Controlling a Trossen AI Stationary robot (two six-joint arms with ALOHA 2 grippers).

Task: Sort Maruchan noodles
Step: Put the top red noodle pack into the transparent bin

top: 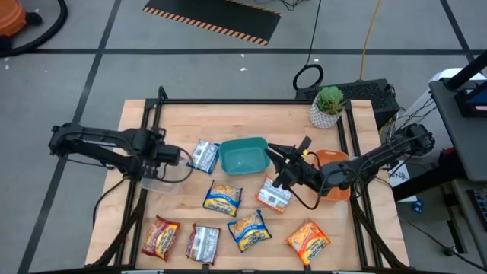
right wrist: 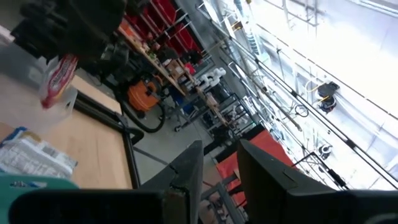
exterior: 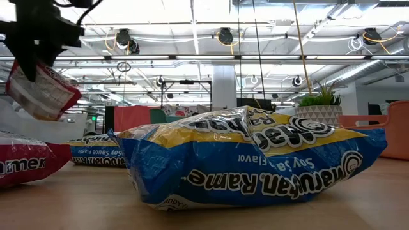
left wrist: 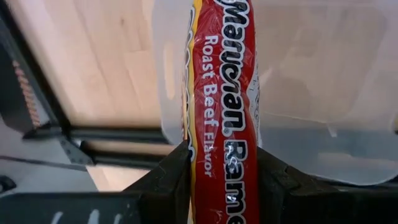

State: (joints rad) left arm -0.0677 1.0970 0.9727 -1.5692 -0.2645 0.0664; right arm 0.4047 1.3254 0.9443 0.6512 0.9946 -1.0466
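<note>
My left gripper (top: 171, 156) is shut on a red Maruchan noodles packet (left wrist: 221, 93), marked roast beef. It hangs over a clear plastic bin (top: 160, 181) at the table's left. My right gripper (top: 275, 152) is raised beside the teal bin (top: 243, 156) and points slightly upward. Its fingers (right wrist: 186, 180) stand a little apart with nothing between them. Several more packets lie flat on the table: white-and-blue (top: 204, 156), blue-and-yellow (top: 222, 198) (top: 249, 228), white (top: 274, 194), orange (top: 308, 240), red (top: 160, 237) and dark red (top: 204, 243). My left gripper pinches the red packet's flat faces between its two fingers (left wrist: 177, 171) at the packet's upper end (left wrist: 217, 165). The fingers point steeply down from above. The packet hangs tilted below them (exterior: 38, 89), clear of the table and above the clear bin.
An orange tray (top: 338, 160) lies at the right, partly under my right arm. A potted plant (top: 329, 106) stands at the far right corner. Black frame rails (top: 152, 114) run along the table's edges. Bare wood shows at the far middle.
</note>
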